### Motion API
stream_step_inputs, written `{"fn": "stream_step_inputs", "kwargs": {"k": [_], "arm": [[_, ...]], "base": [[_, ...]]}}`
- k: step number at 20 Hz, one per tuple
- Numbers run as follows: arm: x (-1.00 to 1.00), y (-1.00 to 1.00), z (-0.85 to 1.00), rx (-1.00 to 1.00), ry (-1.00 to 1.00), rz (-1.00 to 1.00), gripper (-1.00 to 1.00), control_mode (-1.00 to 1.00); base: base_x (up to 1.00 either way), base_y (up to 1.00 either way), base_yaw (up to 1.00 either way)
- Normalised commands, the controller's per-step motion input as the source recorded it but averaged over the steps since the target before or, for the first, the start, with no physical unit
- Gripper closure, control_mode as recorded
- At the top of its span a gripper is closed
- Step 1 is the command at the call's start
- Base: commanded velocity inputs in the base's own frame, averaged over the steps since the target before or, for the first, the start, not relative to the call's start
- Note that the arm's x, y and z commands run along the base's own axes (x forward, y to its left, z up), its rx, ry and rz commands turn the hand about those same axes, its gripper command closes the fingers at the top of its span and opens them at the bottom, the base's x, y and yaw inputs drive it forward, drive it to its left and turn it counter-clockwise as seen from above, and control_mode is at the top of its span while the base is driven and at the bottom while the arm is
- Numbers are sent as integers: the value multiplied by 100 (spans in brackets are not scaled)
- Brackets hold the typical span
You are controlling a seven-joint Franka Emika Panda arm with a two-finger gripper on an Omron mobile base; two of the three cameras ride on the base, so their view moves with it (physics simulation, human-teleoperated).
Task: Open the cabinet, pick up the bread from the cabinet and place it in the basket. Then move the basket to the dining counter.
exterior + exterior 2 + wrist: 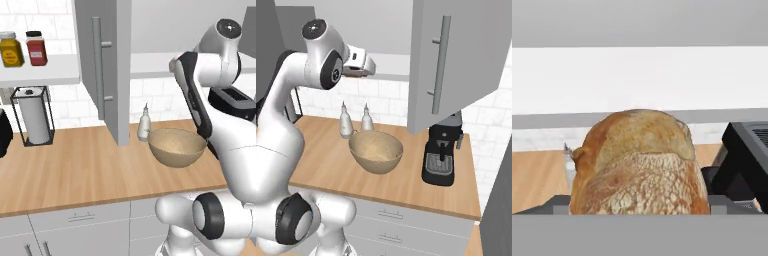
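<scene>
The bread point(639, 165), a crusty golden-brown bun, sits close up in the hand view between my gripper's point(639, 207) two fingertips point(559, 204). They press its sides, and it hangs in front of the white shelf point(637, 80) edge. The cabinet door point(107, 65) stands swung open, its other door point(456, 60) too. My gripper point(370, 65) is level with the shelf point(393, 67). Below it, the tan woven basket point(177, 146) point(376, 150) rests on the wood worktop with nothing in it. The dining counter is out of view.
Two squeeze bottles point(346, 122) stand just behind the basket. A black coffee machine point(442, 155) is to its right. A paper towel holder point(35, 117) and spice jars point(22, 48) are far left.
</scene>
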Motion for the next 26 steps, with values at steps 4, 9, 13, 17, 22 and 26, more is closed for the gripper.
{"fn": "stream_step_inputs", "kwargs": {"k": [4,9,13,17,22,26], "arm": [[-100,0,19,0,41,-19,100,-100],[-100,0,-44,0,25,-17,100,-100],[-58,0,-100,0,2,-7,100,-100],[16,0,-100,2,0,-2,100,-100],[81,0,-98,3,0,0,100,-100],[81,0,-63,1,0,0,100,-100]], "base": [[0,0,0],[0,0,0],[0,0,0],[0,0,0],[0,0,0],[0,0,0]]}}
